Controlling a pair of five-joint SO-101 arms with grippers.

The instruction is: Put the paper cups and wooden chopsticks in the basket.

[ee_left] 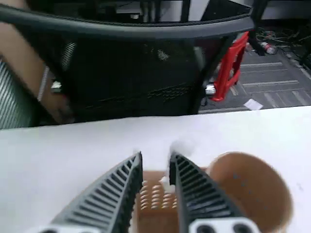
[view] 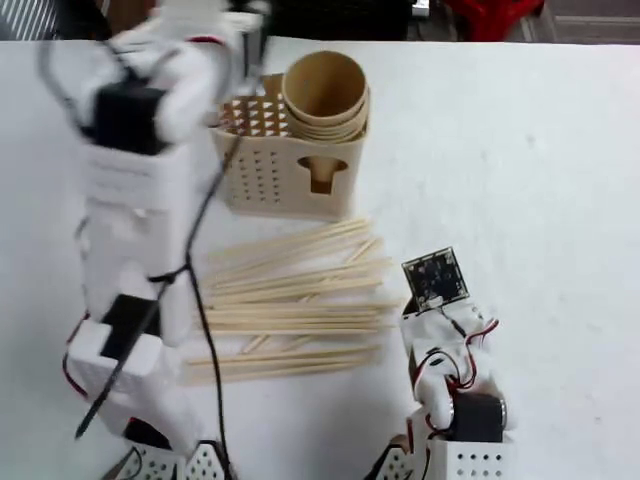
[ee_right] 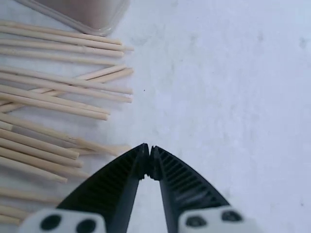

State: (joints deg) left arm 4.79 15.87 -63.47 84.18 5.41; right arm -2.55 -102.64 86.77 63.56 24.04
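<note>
White-cased, the left arm [view: 130,200] stretches up the table's left side. The left gripper [ee_left: 155,158] hangs over the basket's left part, its fingers a little apart with nothing between them. The beige, perforated basket [view: 265,175] holds stacked paper cups [view: 325,95] at its right end. Wooden chopsticks [view: 290,300] lie loose on the table [view: 540,180] just in front of the basket. Beside their right ends, the right gripper [ee_right: 148,150] points at bare table, tips together and empty.

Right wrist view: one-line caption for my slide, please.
Right tool, shut and empty, over the white table beside the scattered wooden chopsticks, basket corner nearby.
</note>
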